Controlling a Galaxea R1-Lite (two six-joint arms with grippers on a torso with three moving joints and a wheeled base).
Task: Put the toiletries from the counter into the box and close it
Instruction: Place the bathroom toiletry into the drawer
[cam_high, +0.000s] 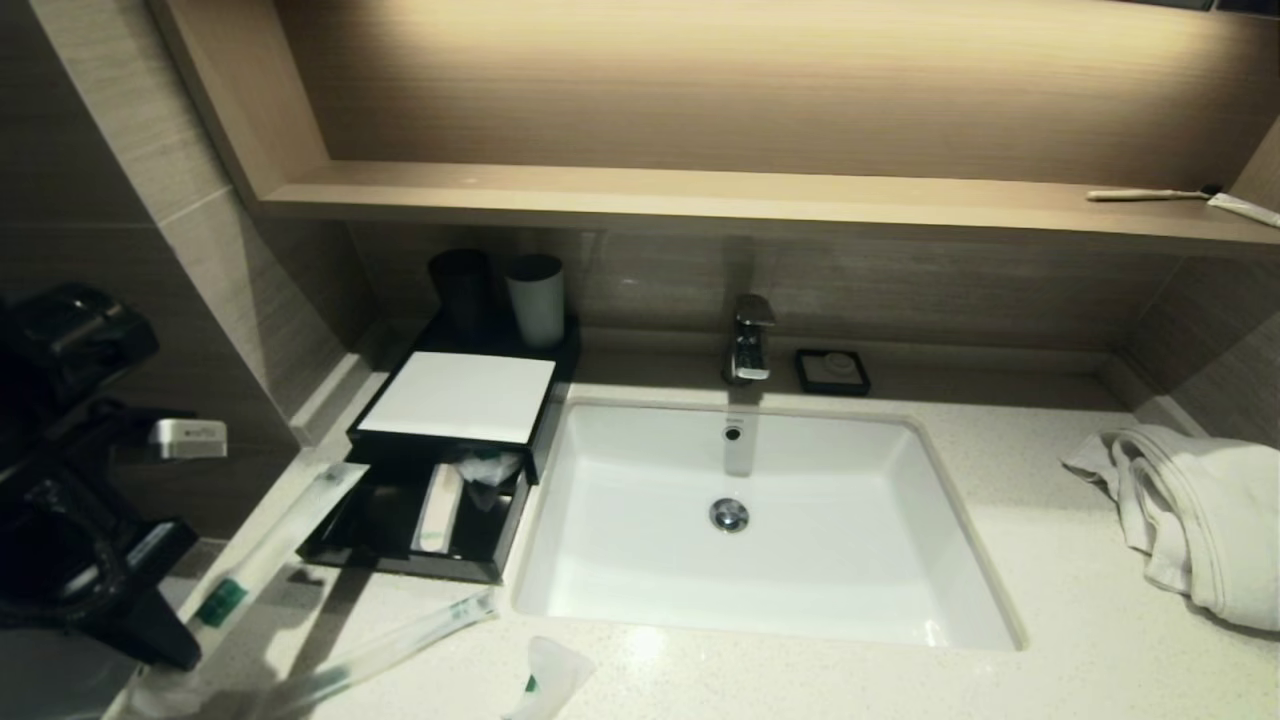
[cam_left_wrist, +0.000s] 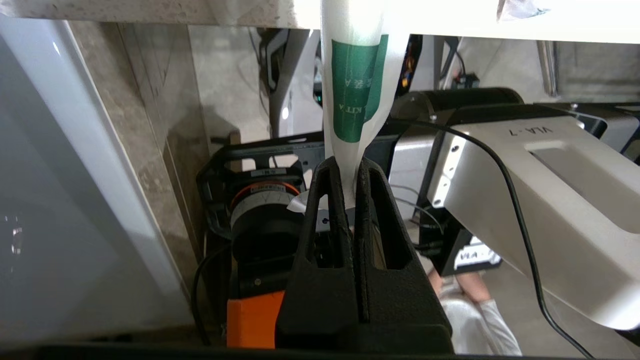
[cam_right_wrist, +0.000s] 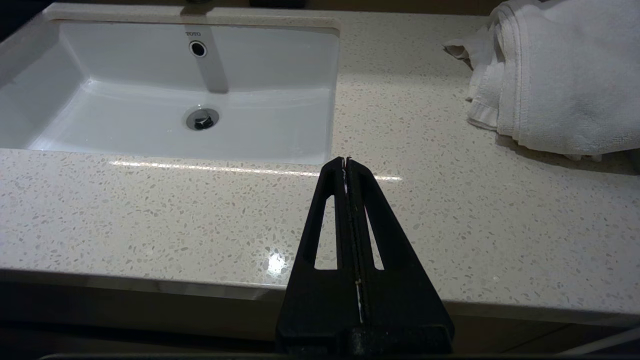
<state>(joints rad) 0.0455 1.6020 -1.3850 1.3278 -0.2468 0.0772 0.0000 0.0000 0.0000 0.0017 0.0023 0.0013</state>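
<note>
Your left end effector (cam_left_wrist: 350, 167) is clamped shut on the tail of one long packet (cam_high: 270, 545). The packet's long axis slants up toward the box (cam_high: 455, 400), whose open drawer (cam_high: 415, 520) sits just past its tip.

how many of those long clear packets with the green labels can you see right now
2. One packet is pinched at its end by the left gripper, slanting up toward the open drawer of the box. The other packet lies on the counter near the front edge. More may be hidden in the drawer.
</note>
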